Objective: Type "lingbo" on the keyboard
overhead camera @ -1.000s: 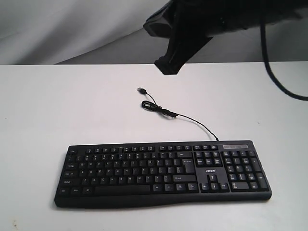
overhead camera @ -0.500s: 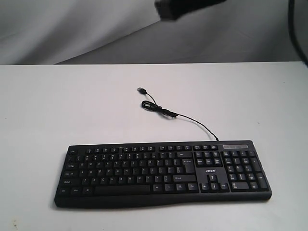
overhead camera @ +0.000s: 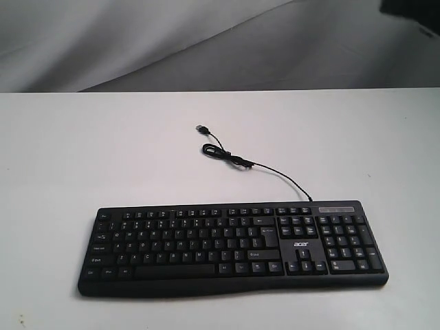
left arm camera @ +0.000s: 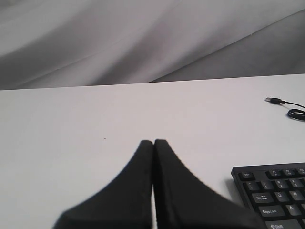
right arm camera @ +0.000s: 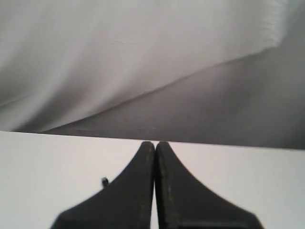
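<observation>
The black keyboard [overhead camera: 234, 246] with its white acer logo lies flat near the front of the white table [overhead camera: 82, 151]. Its thin black USB cable [overhead camera: 234, 159] curls away behind it, the plug lying loose. No gripper is over the keys in the exterior view; only a dark piece of the right arm [overhead camera: 412, 14] shows at the top right corner. My left gripper [left arm camera: 154, 141] is shut and empty, hovering over bare table beside the keyboard's Esc corner [left arm camera: 274, 195]. My right gripper [right arm camera: 155, 143] is shut and empty, with the keyboard out of its view.
A grey cloth backdrop [overhead camera: 137, 41] hangs behind the table's far edge. The USB plug [left arm camera: 273, 100] and cable coil lie on the table behind the keyboard. A small dark speck [right arm camera: 104, 181] shows beside the right fingers.
The right arm, which hung over the back of the table a second ago, has risen and swung to the right, almost out of the exterior view. Keyboard and cable have not moved.
</observation>
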### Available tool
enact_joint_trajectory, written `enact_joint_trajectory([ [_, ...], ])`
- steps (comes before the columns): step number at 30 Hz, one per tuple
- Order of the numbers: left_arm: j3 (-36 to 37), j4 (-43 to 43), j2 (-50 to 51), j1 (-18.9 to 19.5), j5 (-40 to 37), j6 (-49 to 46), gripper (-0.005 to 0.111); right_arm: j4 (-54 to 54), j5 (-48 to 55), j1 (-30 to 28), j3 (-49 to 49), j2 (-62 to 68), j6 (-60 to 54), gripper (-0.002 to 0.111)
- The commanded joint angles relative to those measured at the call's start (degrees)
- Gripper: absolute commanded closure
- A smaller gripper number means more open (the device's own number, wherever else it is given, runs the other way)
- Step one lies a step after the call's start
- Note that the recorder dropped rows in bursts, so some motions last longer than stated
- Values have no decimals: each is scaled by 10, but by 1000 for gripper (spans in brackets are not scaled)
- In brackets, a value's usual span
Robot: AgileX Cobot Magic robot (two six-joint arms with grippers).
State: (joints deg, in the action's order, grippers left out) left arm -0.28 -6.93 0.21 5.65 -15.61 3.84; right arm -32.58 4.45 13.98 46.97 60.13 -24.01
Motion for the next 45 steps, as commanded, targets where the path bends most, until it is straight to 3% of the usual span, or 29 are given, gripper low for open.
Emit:
enact_joint_trajectory([
  [1, 3, 2, -2, 1, 5, 1, 106, -24, -69, -72, -169, -98, 57, 108],
  [6, 3, 2, -2, 1, 5, 1, 106, -98, -127, -160, -285, -240, 62, 108],
  [10, 3, 2, -2, 1, 5, 1, 106, -2, -81, -224, -324, -361, 35, 108],
  [12, 3, 2, -2, 1, 5, 1, 106, 74, -12, -254, -331, -442, 35, 108],
  [17, 3, 2, -2, 1, 5, 1, 106, 88, 106, -254, -331, -532, 53, 108],
  [20, 3, 2, -2, 1, 5, 1, 106, 76, 66, -254, -331, -543, 110, 108],
  [23, 3, 2, -2, 1, 5, 1, 106, 151, 86, -254, -331, -547, 126, 108],
  [27, 3, 2, -2, 1, 5, 1, 106, 262, 130, -254, -331, -560, 254, 108],
  [35, 3, 2, -2, 1, 5, 1, 106, 262, 149, -248, -346, -579, 225, 108],
  [43, 3, 2, -2, 1, 5, 1, 106, 260, 64, -220, -470, -601, 223, 108],
  [45, 3, 2, -2, 1, 5, 1, 106, 271, 111, -220, -470, -601, 223, 108],
])
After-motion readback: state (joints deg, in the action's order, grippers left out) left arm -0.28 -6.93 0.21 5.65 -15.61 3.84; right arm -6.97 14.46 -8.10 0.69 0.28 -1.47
